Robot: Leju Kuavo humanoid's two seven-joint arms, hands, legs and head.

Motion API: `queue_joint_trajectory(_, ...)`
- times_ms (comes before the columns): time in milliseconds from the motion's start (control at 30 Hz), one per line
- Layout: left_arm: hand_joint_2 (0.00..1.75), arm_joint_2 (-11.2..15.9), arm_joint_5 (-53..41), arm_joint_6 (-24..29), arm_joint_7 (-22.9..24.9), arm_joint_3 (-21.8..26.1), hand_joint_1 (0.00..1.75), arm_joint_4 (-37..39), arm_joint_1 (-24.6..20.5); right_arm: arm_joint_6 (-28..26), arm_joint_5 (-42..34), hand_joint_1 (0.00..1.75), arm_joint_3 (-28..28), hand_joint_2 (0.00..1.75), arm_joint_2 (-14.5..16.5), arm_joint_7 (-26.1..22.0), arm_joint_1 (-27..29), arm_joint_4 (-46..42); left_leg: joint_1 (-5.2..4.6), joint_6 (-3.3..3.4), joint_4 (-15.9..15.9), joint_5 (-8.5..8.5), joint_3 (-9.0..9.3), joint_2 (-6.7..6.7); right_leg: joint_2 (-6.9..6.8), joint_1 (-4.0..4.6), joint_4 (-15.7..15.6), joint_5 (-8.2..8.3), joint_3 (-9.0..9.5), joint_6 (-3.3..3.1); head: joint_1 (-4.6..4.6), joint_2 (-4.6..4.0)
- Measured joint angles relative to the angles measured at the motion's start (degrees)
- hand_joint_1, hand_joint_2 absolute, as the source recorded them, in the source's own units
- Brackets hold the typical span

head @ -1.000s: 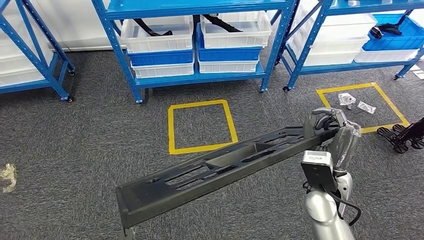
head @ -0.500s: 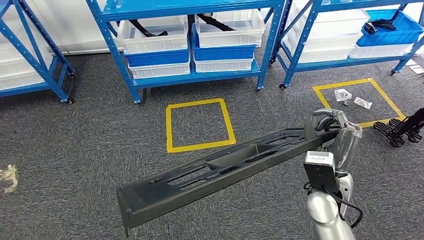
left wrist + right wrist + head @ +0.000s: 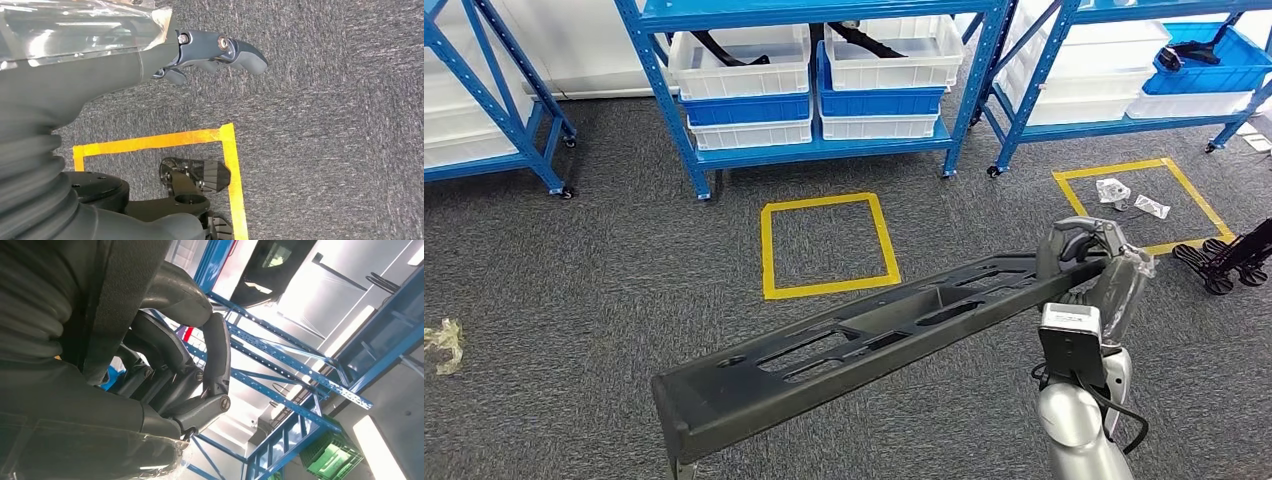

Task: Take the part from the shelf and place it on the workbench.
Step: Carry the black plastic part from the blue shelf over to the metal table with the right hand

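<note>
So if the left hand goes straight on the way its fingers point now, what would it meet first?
Probably nothing but grey carpet: the left hand hangs empty and the way ahead looks free, though depth is unclear.

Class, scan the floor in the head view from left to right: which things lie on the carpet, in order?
Crumpled plastic scrap → yellow tape square → second yellow tape square holding small plastic bags → black wheeled object at the right edge.

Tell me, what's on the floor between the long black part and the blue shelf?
In the head view, a yellow tape square on grey carpet lies between the part and the shelf.
</note>
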Motion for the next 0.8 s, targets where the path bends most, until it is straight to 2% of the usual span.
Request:
queue_joint_trajectory(67, 1.75, 0.01, 0.01, 0.0, 0.01, -0.2, 0.0, 0.0, -0.01, -0.01, -0.58, 1.75, -0.15, 1.75, 0.05, -0.37, 0.27, -0.37, -0.02, 0.48, -0.2, 0.3, -0.07, 0.06, 0.02, -0.11, -0.06, 0.18, -0.1, 0.34, -0.01, 0.0)
queue_joint_trajectory(133, 1.75, -0.02, 0.04, 0.03, 0.02, -0.34, 0.0, -0.01, -0.04, -0.01, -1.08, 1.75, -0.31, 1.75, 0.03, -0.63, 0.41, -0.66, 0.32, 1.14, -0.75, 0.85, -0.04, 0.35, 0.05, -0.19, 1.31, -0.8, -0.94, 0.41, 0.08, 0.0)
queue_joint_trajectory(167, 1.75, -0.05, 0.08, 0.04, 0.02, -0.36, 0.0, -0.02, -0.05, -0.01, -1.28, 1.75, -0.38, 1.75, 0.01, -0.68, 0.41, -0.74, 0.55, 1.44, -1.01, 1.13, -0.06, 0.56, 0.08, -0.19, 3.46, -2.08, -1.93, 0.24, 0.21, 0.0)
queue_joint_trajectory(233, 1.75, -0.11, 0.16, 0.07, 0.03, -0.37, 0.0, -0.02, -0.04, -0.01, -1.61, 1.75, -0.49, 1.75, -0.01, -0.7, 0.46, -0.77, 0.71, 1.63, -1.05, 1.33, -0.34, 0.93, 0.08, -0.22, 10.35, -5.45, -4.8, -0.1, 0.46, 0.0)
queue_joint_trajectory(267, 1.75, -0.15, 0.18, 0.07, 0.03, -0.37, 0.0, -0.02, -0.02, -0.01, -1.68, 1.75, -0.54, 1.75, -0.01, -0.7, 0.54, -0.77, 0.74, 1.62, -1.03, 1.41, -0.47, 1.11, 0.09, -0.26, 13.67, -6.7, -6.09, -0.09, 0.48, 0.0)
queue_joint_trajectory(300, 1.75, -0.17, 0.2, 0.07, 0.04, -0.37, 0.0, -0.02, 0.0, -0.01, -1.72, 1.75, -0.57, 1.75, -0.01, -0.7, 0.63, -0.76, 0.77, 1.55, -1.01, 1.47, -0.59, 1.29, 0.08, -0.34, 15.69, -7.3, -6.78, 0.11, 0.47, 0.0)
queue_joint_trajectory(333, 1.75, -0.17, 0.21, 0.07, 0.04, -0.37, 0.0, -0.02, 0.0, -0.01, -1.72, 1.75, -0.59, 1.75, -0.01, -0.7, 0.69, -0.77, 0.84, 1.44, -0.98, 1.53, -0.68, 1.47, 0.06, -0.44, 15.82, -7.14, -6.56, 0.49, 0.48, 0.0)
queue_joint_trajectory(367, 1.75, -0.2, 0.23, 0.07, 0.04, -0.37, 0.0, -0.02, 0.0, 0.0, -1.72, 1.75, -0.6, 1.75, -0.01, -0.7, 0.72, -0.77, 0.97, 1.26, -0.94, 1.58, -0.73, 1.67, -0.02, -0.58, 13.85, -6.26, -5.27, 1.01, 0.45, 0.0)
queue_joint_trajectory(433, 1.75, -0.22, 0.32, 0.04, 0.06, -0.37, 0.0, -0.02, -0.01, 0.04, -1.8, 1.75, -0.6, 1.75, -0.01, -0.7, 0.65, -0.78, 1.16, 0.63, -0.65, 1.54, -0.82, 2.04, -0.98, -0.77, 6.25, -3.88, -0.96, 2.08, 0.56, 0.0)
queue_joint_trajectory(467, 1.75, -0.22, 0.35, -0.05, 0.13, -0.38, 0.0, -0.02, -0.02, 0.12, -1.92, 1.75, -0.6, 1.75, -0.01, -0.71, 0.58, -0.78, 1.14, 0.2, -0.42, 1.45, -0.9, 2.21, -1.31, -0.73, 2.97, -3.04, 0.85, 2.12, 0.64, 0.0)
queue_joint_trajectory(500, 1.75, -0.18, 0.37, -0.25, 0.26, -0.4, 0.0, -0.02, -0.02, 0.21, -2.11, 1.75, -0.59, 1.75, 0.01, -0.73, 0.5, -0.78, 1.05, -0.26, -0.27, 1.43, -0.99, 2.4, -1.56, -0.63, 1.02, -2.65, 1.87, 1.84, 0.66, 0.0)
queue_joint_trajectory(533, 1.75, -0.09, 0.37, -0.56, 0.51, -0.44, 0.0, -0.02, -0.03, 0.32, -2.34, 1.75, -0.59, 1.75, 0.02, -0.77, 0.42, -0.77, 0.94, -0.68, -0.21, 1.48, -1.07, 2.62, -1.5, -0.45, 0.34, -2.61, 2.13, 1.31, 0.66, 0.0)
queue_joint_trajectory(600, 1.75, 0.16, 0.49, -1.26, 1.06, -0.62, 0.0, -0.03, -0.07, 0.49, -2.79, 1.75, -0.59, 1.75, 0.05, -0.84, 0.27, -0.76, 1.13, -1.36, -0.34, 1.66, -1.19, 3.08, -0.64, -0.43, 0.41, -2.2, 1.86, 0.16, 0.5, 0.0)
queue_joint_trajectory(633, 1.75, 0.31, 0.69, -1.51, 1.26, -0.73, 0.0, -0.05, -0.13, 0.57, -3.03, 1.75, -0.59, 1.75, 0.07, -0.88, 0.1, -0.75, 1.32, -1.68, 0.1, 1.2, -1.41, 2.87, -0.26, -0.52, 0.37, -1.97, 1.73, -0.28, 0.48, 0.0)
queue_joint_trajectory(700, 1.75, 0.49, 1.14, -1.67, 1.49, -0.87, 0.0, -0.14, -0.24, 0.8, -3.61, 1.75, -0.59, 1.75, 0.11, -0.98, -0.41, -0.72, 1.63, -2.21, 4.1, -1.71, -3.06, 1.73, 0.47, -0.72, 0.24, -1.57, 1.55, -1.2, 0.38, 0.0)
queue_joint_trajectory(767, 1.75, 0.54, 1.33, -1.52, 1.72, -0.91, 0.0, -0.19, -0.26, 0.99, -4.25, 1.75, -0.58, 1.75, 0.14, -1.11, -0.71, -0.58, 1.71, -2.54, 11.53, -5.65, -6.12, 0.67, 1.14, -0.48, 0.28, -1.4, 1.32, -1.81, 0.32, 0.0)
queue_joint_trajectory(800, 1.75, 0.54, 1.37, -1.43, 1.84, -0.92, 0.0, -0.21, -0.26, 1.02, -4.5, 1.75, -0.57, 1.75, 0.14, -1.16, -0.74, -0.47, 1.72, -2.59, 14.53, -6.74, -7.38, 0.46, 1.54, -0.33, 0.3, -1.32, 1.22, -1.99, 0.31, 0.0)
